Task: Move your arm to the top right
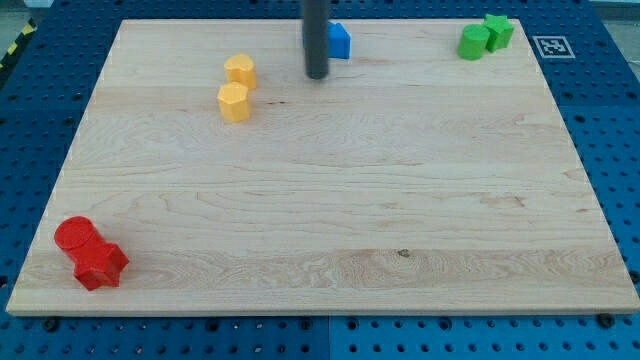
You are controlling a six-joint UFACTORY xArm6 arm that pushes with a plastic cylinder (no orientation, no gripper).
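My tip [317, 74] is near the top middle of the wooden board [330, 200], at the end of the dark rod that comes down from the view's top. A blue block [340, 40] sits just right of the rod and partly behind it. Two yellow blocks [240, 71] [233, 102] lie to the tip's left, one below the other. Two green blocks [474, 42] [497, 31] sit together at the top right, far from the tip.
Two red blocks [75, 235] [100, 265] lie touching at the board's bottom left corner. A black-and-white marker tag [551, 45] sits off the board at the top right, on the blue perforated table.
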